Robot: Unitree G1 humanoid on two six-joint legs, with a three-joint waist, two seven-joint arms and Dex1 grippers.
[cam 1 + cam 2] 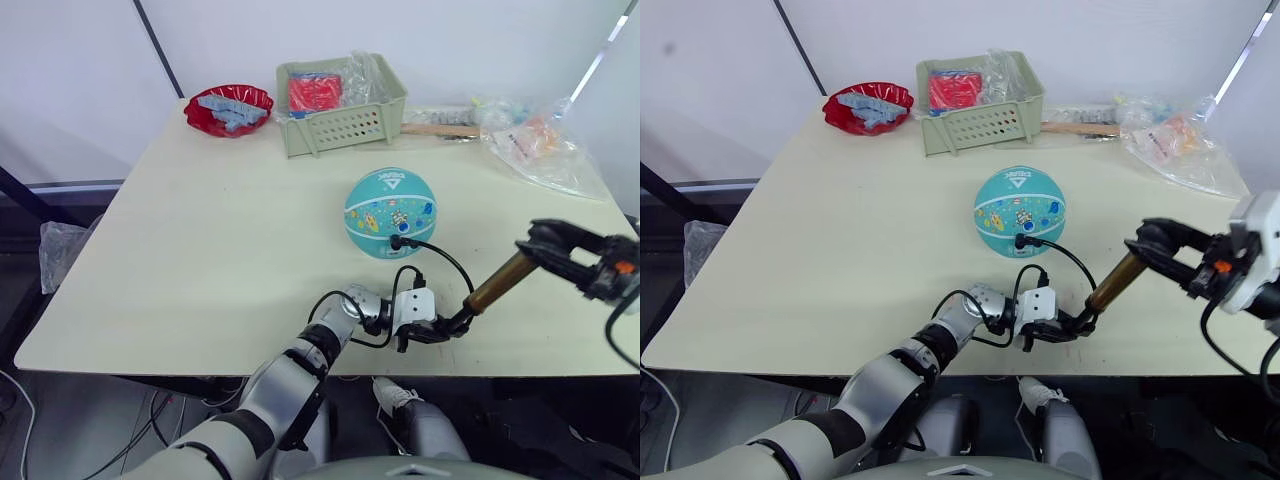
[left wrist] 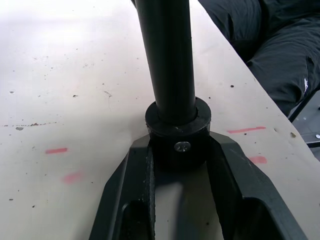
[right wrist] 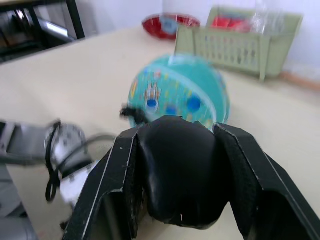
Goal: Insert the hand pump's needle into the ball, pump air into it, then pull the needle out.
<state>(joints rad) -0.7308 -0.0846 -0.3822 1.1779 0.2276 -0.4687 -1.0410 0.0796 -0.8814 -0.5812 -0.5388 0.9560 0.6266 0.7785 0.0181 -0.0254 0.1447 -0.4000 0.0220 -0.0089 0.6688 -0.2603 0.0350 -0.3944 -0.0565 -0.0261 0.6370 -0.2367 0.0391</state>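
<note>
On the beige table [image 1: 200, 250], the left gripper [image 1: 432, 332] clamps the pump's [image 1: 497, 284] black base while the right gripper [image 1: 562, 243] grips its handle, the ball [image 1: 390, 212] lying just beyond both with the needle [image 1: 396, 241] in it.

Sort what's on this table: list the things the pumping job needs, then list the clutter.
Job things:
- ball, needle fitting at its near side
- hand pump, base in the left gripper, handle in the right gripper
- hose

Just lying about:
- green basket
- red bowl
- plastic bags
</note>
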